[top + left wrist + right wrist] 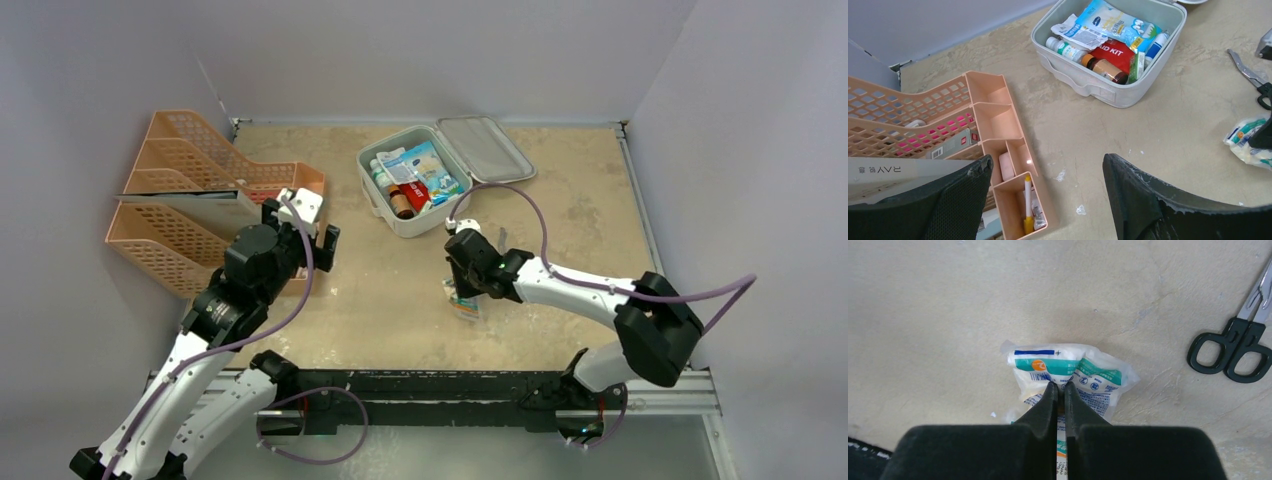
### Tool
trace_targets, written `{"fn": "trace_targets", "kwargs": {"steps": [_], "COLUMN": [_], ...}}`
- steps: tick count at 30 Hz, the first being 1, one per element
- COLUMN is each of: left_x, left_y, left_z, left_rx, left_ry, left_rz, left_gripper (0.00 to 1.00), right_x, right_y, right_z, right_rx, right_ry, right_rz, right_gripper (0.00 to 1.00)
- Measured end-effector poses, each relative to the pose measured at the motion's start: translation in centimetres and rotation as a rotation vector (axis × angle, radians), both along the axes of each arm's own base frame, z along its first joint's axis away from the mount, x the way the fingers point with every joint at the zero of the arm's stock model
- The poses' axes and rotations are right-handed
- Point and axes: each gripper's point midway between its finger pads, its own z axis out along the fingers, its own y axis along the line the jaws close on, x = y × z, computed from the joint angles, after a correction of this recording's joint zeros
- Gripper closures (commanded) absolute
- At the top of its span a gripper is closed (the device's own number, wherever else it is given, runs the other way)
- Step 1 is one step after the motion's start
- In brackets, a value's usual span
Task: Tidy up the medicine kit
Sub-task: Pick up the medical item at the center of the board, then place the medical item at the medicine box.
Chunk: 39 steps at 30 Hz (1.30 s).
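While right gripper (1058, 386) pinches packet (1093, 376) at center, well apart from medicine kit (412, 226) edge, left gripper (1048, 167) gapes empty.

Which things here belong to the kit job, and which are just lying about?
Job: medicine kit, lid open, already part filled; plastic packet pinched by the right gripper; probably the loose scissors.
Lying about: orange file trays; the pen in their front compartment.

Looked down on whole table (390, 295) from top; faced case (1088, 86) obliquely from left wrist; sat close over packet (1068, 371), shared by all, from right.
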Motion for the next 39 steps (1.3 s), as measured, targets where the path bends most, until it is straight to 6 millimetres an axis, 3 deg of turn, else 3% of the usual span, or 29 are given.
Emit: {"fn": "trace_targets", "kwargs": {"steps": [4, 8, 12, 16, 21, 29, 35, 39], "left_x": [-0.1, -0.1, -0.2, -0.2, -0.2, -0.2, -0.3, -0.3], "left_y": [0.3, 0.5, 0.5, 0.5, 0.5, 0.5, 0.6, 0.6], "left_z": [0.1, 0.1, 0.1, -0.2, -0.3, -0.3, -0.2, -0.2], "left_rx": [0.000, 0.001, 0.000, 0.004, 0.005, 0.006, 0.004, 0.010], "left_ry": [-0.008, -0.011, -0.013, -0.007, -0.005, -0.008, -0.011, -0.012], "left_rz": [0.012, 0.019, 0.020, 0.020, 0.020, 0.019, 0.019, 0.017], "left_gripper": [0.21, 0.21, 0.21, 0.21, 0.21, 0.21, 0.21, 0.21], "right_x": [0.6, 3.6, 8.6, 13.7, 18.8, 23.8, 25.8, 26.4], "right_y": [0.6, 2.6, 4.5, 5.2, 7.1, 11.6, 12.1, 11.7], "right_z": [2.1, 6.1, 10.9, 12.9, 12.3, 10.7, 8.7, 6.2], "right_rx": [0.020, 0.048, 0.127, 0.182, 0.185, 0.161, 0.113, 0.074], "right_ry": [-0.054, -0.169, -0.319, -0.401, -0.442, -0.487, -0.493, -0.462], "right_rz": [0.066, 0.141, 0.173, 0.184, 0.246, 0.369, 0.402, 0.418], "right_gripper": [1.00, 1.00, 1.00, 1.00, 0.99, 0.97, 0.93, 0.89]}}
